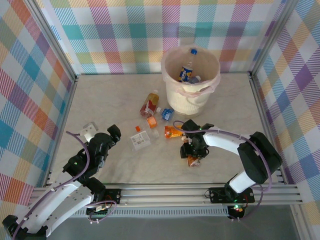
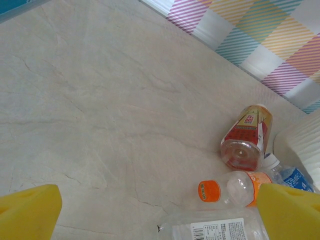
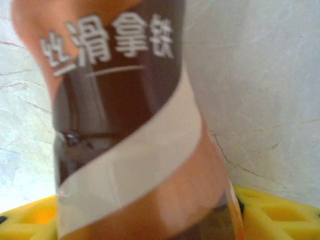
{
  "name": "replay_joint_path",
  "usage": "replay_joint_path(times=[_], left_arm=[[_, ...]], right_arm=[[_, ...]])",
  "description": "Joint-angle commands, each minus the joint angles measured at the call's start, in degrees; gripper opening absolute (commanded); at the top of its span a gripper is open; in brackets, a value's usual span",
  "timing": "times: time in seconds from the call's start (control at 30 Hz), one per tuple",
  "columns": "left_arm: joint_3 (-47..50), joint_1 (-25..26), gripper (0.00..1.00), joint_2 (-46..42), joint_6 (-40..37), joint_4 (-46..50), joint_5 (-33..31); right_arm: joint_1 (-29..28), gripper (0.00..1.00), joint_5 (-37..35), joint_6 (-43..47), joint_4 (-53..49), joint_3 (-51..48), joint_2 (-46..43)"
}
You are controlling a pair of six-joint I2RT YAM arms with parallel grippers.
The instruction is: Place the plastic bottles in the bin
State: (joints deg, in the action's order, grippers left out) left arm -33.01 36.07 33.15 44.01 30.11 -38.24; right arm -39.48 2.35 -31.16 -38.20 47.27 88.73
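Near the right of the table [image 1: 110, 100], the right jaws sit astride a brown-labelled bottle [image 3: 130, 125] lying on the table. They stand partly closed, and whether they truly pinch it I cannot tell. The left jaws gape fully at near left, holding nothing. The bin [image 1: 172, 92] stands at the far side (a few plastic bottles [image 1: 187, 74] already inside), with others scattered between. My worry is that the slick round bottle could squirt free if gripped off-centre, or the lift could clip the orange-labelled bottle [image 1: 173, 131] just beside it.
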Motion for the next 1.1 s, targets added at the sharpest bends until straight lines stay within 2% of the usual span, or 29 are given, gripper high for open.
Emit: replay_joint_path(times=[0.0,0.13,0.27,0.73,1.07], left_arm=[[0.7,0.2,1.00,0.0,0.7,1.3,-1.8],[0.7,0.2,1.00,0.6,0.9,1.2,-2.0],[0.6,0.2,1.00,1.5,0.9,1.0,-2.0],[0.5,0.2,1.00,5.6,1.5,-0.9,-1.3],[0.3,0.2,1.00,5.8,1.3,-2.7,0.0]], right_arm=[[-1.6,0.57,1.2,-0.6,-0.9,0.9,1.5],[-2.1,0.44,1.0,-0.7,-2.3,1.7,-0.6],[-2.1,0.38,1.4,-0.8,-4.6,3.4,-4.4],[-2.1,0.31,0.0,4.4,-8.6,15.8,-19.7],[-2.0,0.29,-6.7,13.4,-1.8,29.0,-20.8]])
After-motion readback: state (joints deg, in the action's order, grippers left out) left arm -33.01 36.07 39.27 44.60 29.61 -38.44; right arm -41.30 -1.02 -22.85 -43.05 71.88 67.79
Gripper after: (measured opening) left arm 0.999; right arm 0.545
